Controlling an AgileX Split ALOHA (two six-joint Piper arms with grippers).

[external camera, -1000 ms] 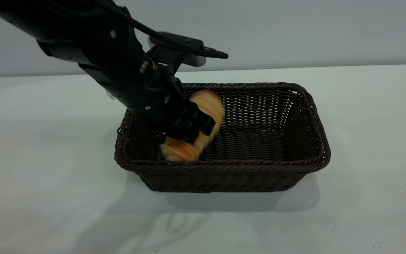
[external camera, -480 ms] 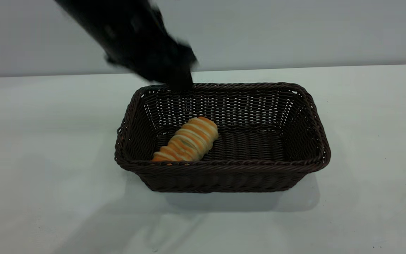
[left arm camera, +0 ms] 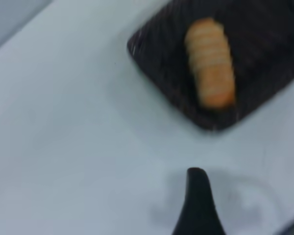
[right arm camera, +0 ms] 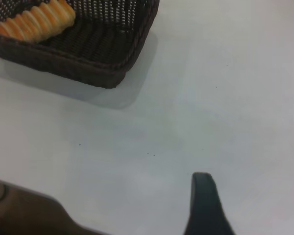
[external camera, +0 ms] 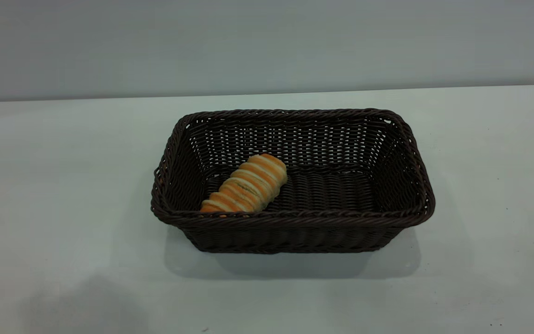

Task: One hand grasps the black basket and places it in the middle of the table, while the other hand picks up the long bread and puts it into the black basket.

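Golden-orange ridged long bread [external camera: 244,184] lay inside the dark woven wicker black basket [external camera: 295,218], mid-table.
Basket sat on the white matte table [external camera: 63,185], bread toward its left end. Both grippers over bare tabletop; jaw state unclear.

Golden-orange long bread [external camera: 244,186] with cream ridges, dark brown-black woven basket [external camera: 295,218], white speckled table [external camera: 63,185]

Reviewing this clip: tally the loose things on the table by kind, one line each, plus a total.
Baskets: 1, the black basket on the table
Bread: 1, the long bread lying inside the basket
Total: 2
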